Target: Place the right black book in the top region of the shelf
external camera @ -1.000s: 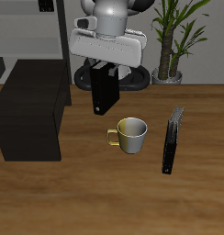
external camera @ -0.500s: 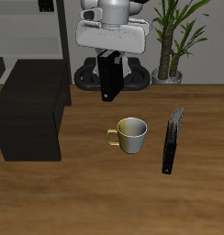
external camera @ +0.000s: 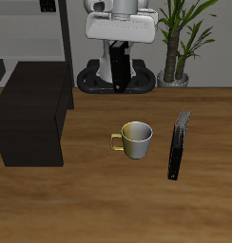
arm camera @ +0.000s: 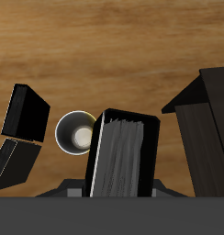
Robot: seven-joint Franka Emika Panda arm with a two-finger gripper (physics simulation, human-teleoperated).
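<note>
Gripper (external camera: 117,49) fingers clamped on black book (external camera: 117,65), upright, high above worktop (external camera: 108,190). Shelf (external camera: 32,109) apart; mug (external camera: 135,140) below.

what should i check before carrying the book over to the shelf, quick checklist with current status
1. Right black book held in the gripper: ok, it hangs lifted above the table.
2. Exact jaws contact on the cover: cannot tell, the book itself hides the contact in the wrist view.
3. Book clear of the mug: ok, the mug stands on the table nearer the front edge, well below the book.
4. Shelf top free for placement: ok, its flat top shows nothing on it.
5. Other black book out of the way: ok, it lies beyond the mug, away from the shelf side.
6. Book over the shelf: not ok, it hangs beside the shelf, not above it.
</note>
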